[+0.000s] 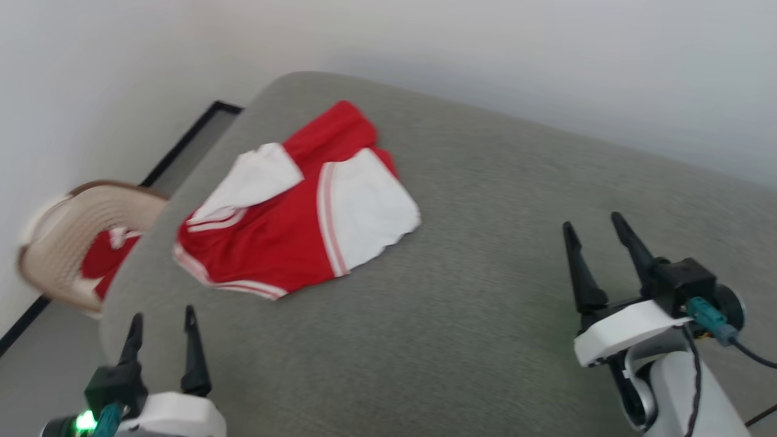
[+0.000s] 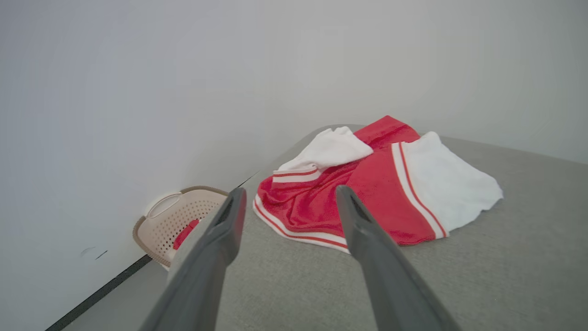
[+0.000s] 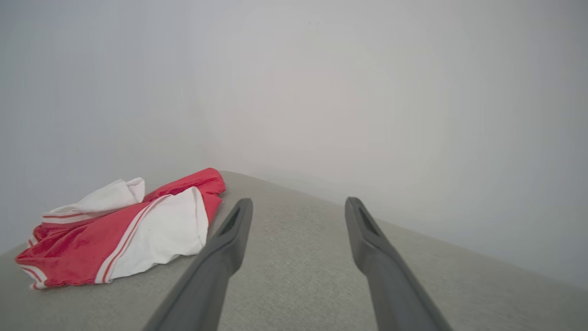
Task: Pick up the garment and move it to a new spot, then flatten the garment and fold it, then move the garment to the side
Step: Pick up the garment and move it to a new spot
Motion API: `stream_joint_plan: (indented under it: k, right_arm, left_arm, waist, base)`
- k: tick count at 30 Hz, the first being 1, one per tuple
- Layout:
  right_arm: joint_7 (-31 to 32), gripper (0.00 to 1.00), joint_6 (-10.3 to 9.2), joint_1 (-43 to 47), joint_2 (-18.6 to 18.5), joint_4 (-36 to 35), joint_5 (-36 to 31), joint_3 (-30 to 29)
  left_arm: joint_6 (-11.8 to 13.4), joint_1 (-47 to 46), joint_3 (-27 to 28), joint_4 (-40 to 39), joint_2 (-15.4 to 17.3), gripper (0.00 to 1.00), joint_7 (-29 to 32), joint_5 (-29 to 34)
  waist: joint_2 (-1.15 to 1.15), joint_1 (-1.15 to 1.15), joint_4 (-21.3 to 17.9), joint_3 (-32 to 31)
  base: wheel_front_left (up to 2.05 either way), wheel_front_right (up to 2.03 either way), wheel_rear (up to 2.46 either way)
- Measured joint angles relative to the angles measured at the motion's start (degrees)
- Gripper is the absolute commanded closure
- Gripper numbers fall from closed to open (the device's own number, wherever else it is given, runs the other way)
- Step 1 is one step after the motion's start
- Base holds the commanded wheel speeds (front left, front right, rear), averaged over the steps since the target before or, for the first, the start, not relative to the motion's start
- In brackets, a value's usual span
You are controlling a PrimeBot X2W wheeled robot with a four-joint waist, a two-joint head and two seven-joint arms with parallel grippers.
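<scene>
The garment (image 1: 291, 212), red with white sleeves and striped trim, lies in a loosely folded heap on the far left part of the grey surface (image 1: 473, 315). It is also in the left wrist view (image 2: 367, 184) and the right wrist view (image 3: 119, 230). My left gripper (image 1: 162, 318) hovers open near the surface's front left edge, short of the garment, nothing between its fingers. My right gripper (image 1: 595, 221) stands open over bare surface well to the right of the garment, holding nothing.
A beige perforated basket (image 1: 67, 243) with red cloth inside sits on the floor left of the surface, against the white wall (image 1: 485, 54). The basket (image 2: 177, 223) also appears in the left wrist view. A dark baseboard (image 1: 182, 139) runs along the wall.
</scene>
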Motion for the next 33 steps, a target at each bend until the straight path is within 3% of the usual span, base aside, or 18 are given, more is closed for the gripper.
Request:
stream_joint_plan:
  k: [5, 11, 17, 20, 24, 29, 33]
  right_arm:
    - [0.0, 0.0, 0.0, -0.14, 1.03, 1.07, 0.71, 3.88]
    - [0.0, 0.0, 0.0, -1.53, 0.47, 2.31, 1.91, 7.11]
    - [0.0, 0.0, 0.0, -1.91, -0.76, 1.8, 2.37, 7.12]
    - [0.0, 0.0, 0.0, -3.37, -1.65, 1.19, 2.36, 7.59]
    - [0.0, 0.0, 0.0, -4.9, -2.76, 0.69, 2.37, 8.29]
    - [-0.08, 0.0, 0.0, -7.16, -4.14, 0.05, 2.87, 8.48]
    - [-0.08, 0.0, 0.0, -7.91, -4.53, -0.7, 3.12, 8.14]
  left_arm:
    - [1.27, 3.52, 1.94, -3.36, -1.14, 0.0, 0.0, -0.32]
    - [1.52, 5.2, 2.23, -5.67, -1.71, 0.0, 0.0, -1.19]
    - [-2.69, -0.36, -1.7, -2.32, -1.21, 0.0, 0.01, 1.37]
    - [-5.82, -7.21, -3.52, 2.36, 0.64, 0.0, -0.02, 1.99]
    - [-7.64, -15.38, -4.39, 9.87, 2.64, 0.0, 0.85, 0.41]
    - [-8.9, -27.22, -7.83, 23.2, 9.7, 0.0, 12.12, -1.65]
    - [-9.1, -33.26, -12.01, 29.22, 14.05, 0.0, 21.42, -9.23]
  waist:
    - [0.0, 0.0, 4.13, -0.4]
    - [0.0, 0.0, 4.92, 0.47]
    - [0.0, 0.0, 3.75, 1.24]
    - [0.0, 0.0, 1.89, 2.59]
    - [0.0, 0.0, -0.74, 4.75]
    - [0.0, 0.0, -5.95, 8.77]
    - [0.0, 0.0, -10.17, 12.06]
  base:
    - [0.0, 0.0, 0.0]
    - [0.0, 0.0, 0.0]
    - [0.0, 0.0, 0.0]
    - [0.0, 0.0, 0.0]
    - [0.0, 0.0, 0.0]
    - [0.0, 0.0, 0.0]
    - [0.0, 0.0, 0.0]
